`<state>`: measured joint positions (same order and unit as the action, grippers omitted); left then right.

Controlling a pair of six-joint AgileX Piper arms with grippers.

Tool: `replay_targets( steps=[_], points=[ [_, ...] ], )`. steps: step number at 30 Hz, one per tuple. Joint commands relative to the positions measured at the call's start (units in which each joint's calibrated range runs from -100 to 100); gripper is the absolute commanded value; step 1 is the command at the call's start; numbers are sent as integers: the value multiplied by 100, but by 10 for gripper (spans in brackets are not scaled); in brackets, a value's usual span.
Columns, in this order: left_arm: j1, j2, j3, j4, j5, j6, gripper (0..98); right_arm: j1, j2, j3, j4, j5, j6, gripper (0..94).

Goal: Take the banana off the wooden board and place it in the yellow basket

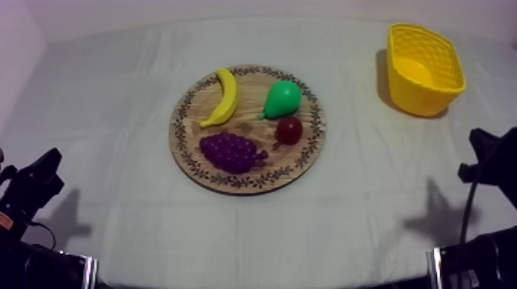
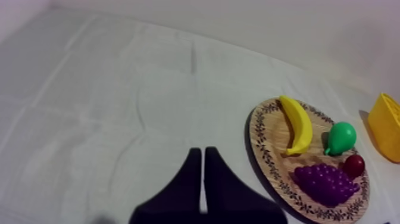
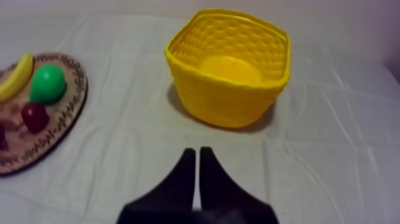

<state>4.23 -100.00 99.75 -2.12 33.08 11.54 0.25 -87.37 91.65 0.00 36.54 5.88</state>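
Note:
The yellow banana [image 1: 223, 97] lies on the back left part of the round wooden board [image 1: 248, 123], in the middle of the table. The empty yellow basket [image 1: 419, 96] stands at the back right. My left gripper [image 1: 42, 175] rests low at the left edge, well short of the board. Its wrist view has the fingers together as a narrow wedge [image 2: 202, 154], with the banana [image 2: 296, 124] off to one side. My right gripper [image 1: 486, 152] is held up at the right. It is shut too [image 3: 197, 152], and points at the basket [image 3: 226, 98].
A green pear [image 1: 281, 99], a small red fruit [image 1: 288, 130] and a bunch of purple grapes [image 1: 229, 151] share the board with the banana. Bare cloth lies between the board and the basket, and around both arms.

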Motion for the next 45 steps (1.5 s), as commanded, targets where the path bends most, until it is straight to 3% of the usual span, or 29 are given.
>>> replay_targets(
  steps=[1,13,22,29,45],
  points=[
    [1,0,3,0,-1,1,1,18,538,-855,-74,196,-133,6],
    [1,0,3,0,-1,1,1,261,2963,-4270,-712,1502,-98,6],
    [1,0,3,0,-1,1,1,-58,4746,-6136,-867,2335,-237,5],
    [1,0,3,0,-1,4,1,-678,5690,-6723,-807,2427,-411,19],
    [1,0,3,0,-1,1,1,-1564,8052,-7967,-1039,2546,-536,23]
  ],
)
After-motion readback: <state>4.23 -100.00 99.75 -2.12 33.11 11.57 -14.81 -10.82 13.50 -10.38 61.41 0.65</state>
